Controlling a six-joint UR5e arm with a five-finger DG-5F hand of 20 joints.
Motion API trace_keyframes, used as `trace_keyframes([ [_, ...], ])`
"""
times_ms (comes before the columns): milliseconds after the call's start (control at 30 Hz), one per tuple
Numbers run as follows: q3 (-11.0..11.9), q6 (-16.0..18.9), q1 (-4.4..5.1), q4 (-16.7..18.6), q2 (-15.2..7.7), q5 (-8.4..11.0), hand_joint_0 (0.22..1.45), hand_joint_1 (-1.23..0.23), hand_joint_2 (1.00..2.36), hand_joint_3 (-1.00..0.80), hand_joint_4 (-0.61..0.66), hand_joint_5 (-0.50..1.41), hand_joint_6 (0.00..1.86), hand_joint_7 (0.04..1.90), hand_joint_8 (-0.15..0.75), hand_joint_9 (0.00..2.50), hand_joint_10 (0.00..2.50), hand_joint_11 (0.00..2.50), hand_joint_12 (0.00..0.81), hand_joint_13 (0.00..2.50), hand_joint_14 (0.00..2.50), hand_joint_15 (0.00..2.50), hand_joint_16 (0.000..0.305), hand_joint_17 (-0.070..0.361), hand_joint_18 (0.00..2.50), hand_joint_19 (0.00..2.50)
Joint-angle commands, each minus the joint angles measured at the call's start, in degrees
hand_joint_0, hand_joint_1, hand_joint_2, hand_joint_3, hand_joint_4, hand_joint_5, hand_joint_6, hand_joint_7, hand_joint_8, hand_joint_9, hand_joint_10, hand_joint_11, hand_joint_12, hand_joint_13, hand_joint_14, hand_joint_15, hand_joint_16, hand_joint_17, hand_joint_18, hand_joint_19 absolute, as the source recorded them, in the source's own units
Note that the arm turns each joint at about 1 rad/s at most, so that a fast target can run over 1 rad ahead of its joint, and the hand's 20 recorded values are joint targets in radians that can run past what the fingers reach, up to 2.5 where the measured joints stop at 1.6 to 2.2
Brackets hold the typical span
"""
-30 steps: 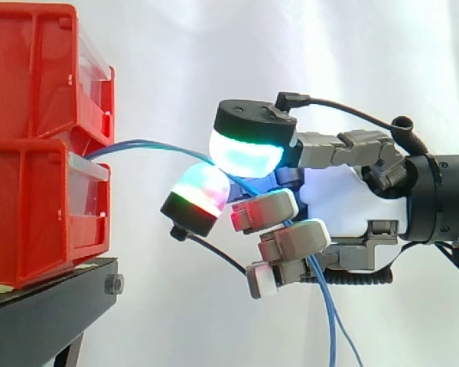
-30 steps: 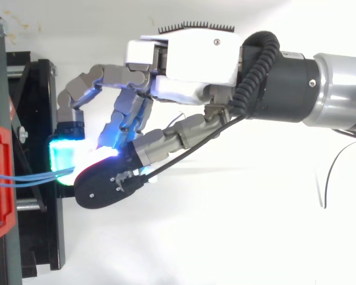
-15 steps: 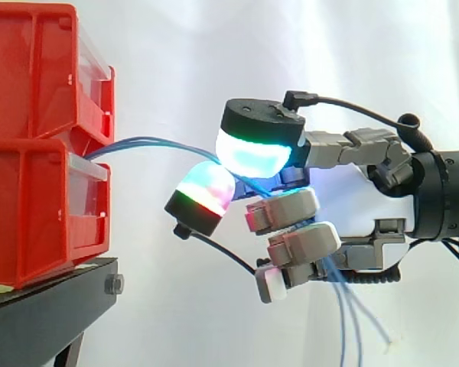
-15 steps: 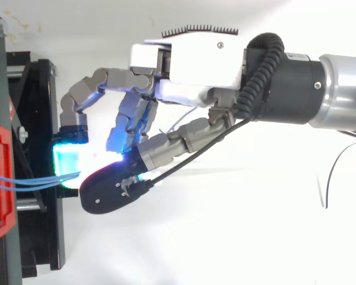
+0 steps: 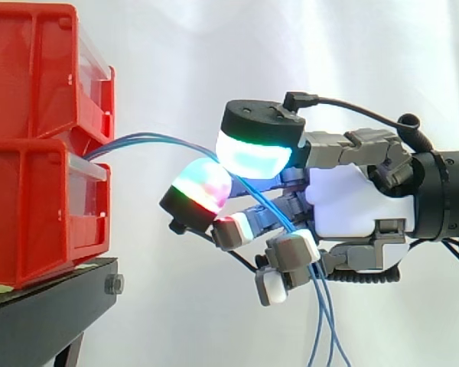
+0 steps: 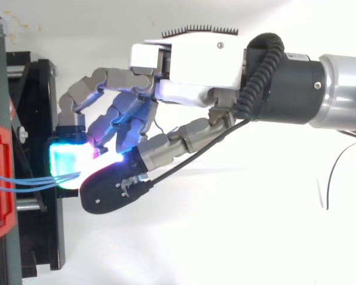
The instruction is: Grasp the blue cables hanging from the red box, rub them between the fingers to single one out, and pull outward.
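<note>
White curtain point(image 5: 214, 46); blue cables point(image 5: 324, 330) below hand point(image 5: 344, 202).

No text, number, label or sign could be read on the bins point(image 5: 30, 183), the stand point(image 5: 50, 306) or the hand point(image 5: 344, 205).

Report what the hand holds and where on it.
The hand pinches the blue cables partway along, between the red box and their hanging ends.
</note>
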Motion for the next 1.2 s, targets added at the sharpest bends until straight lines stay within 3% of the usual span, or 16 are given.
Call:
trace_keyframes([
  [0,-0.08,0.0,-0.13,0.02,0.03,-0.04,0.64,-0.85,1.02,-0.01,-0.04,-0.18,0.84,0.97,0.305,0.8,0.01,1.1,0.503,1.13,0.02,0.66,0.054,0.122,0.94,0.7],
  [600,0.01,0.09,-0.22,-0.07,-0.05,-0.04,0.68,-0.89,1.02,-0.09,0.0,-0.2,0.86,0.98,0.27,0.79,0.01,1.11,0.446,1.04,0.02,0.69,0.049,0.111,0.87,0.74],
  [1167,0.01,0.0,-0.31,0.02,0.03,-0.04,0.7,-0.91,1.01,-0.36,0.04,-0.2,0.85,0.99,0.264,0.81,0.01,1.11,0.429,1.02,0.02,0.72,0.048,0.108,0.86,0.74],
])
